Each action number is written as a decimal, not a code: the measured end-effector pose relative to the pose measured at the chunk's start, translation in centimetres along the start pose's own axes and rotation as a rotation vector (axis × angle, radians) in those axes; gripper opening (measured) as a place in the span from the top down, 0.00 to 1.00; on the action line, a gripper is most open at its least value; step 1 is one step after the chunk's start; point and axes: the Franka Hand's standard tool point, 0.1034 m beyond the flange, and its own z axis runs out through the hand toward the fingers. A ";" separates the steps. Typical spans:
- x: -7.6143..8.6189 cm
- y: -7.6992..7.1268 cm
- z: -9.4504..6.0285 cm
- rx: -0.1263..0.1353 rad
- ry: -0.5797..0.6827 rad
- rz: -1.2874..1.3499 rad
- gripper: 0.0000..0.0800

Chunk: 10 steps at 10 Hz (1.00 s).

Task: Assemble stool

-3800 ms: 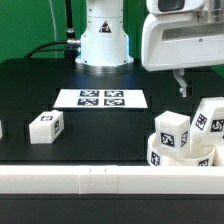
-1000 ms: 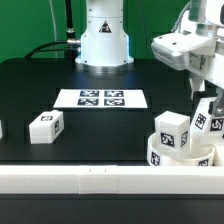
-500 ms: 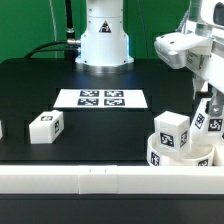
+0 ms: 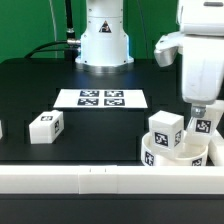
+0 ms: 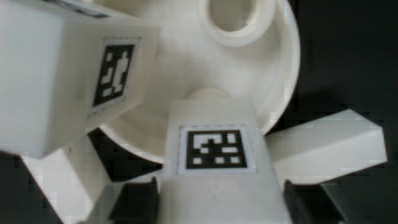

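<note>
The stool's round white seat [image 4: 158,157] lies at the exterior view's right, next to the front rail. Two tagged white legs stand on it. One leg [image 4: 166,130] is free. My gripper [image 4: 201,112] has come down from above and is shut on the other leg [image 4: 204,128]. In the wrist view that leg [image 5: 217,150] fills the gap between my dark fingers [image 5: 139,198], against the seat's disc [image 5: 240,60]. A second leg [image 5: 80,80] and a third white block [image 5: 329,150] flank it. A loose leg [image 4: 45,127] lies on the table at the left.
The marker board [image 4: 101,98] lies flat mid-table in front of the robot base [image 4: 104,35]. A long white rail [image 4: 70,181] runs along the table's front edge. Another white part [image 4: 1,130] shows at the far left edge.
My gripper has swung upright and dropped over the right-hand leg, and its jaws have closed onto it. The seat with its legs has shifted slightly to the exterior view's left.
</note>
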 end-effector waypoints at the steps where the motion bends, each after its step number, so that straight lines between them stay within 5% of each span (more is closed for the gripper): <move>1: 0.0 0.0 0.0 0.000 0.000 0.071 0.58; 6: 0.1 0.1 0.1 -0.006 0.021 0.400 0.58; 10: 0.9 0.0 0.1 -0.042 0.087 0.745 0.58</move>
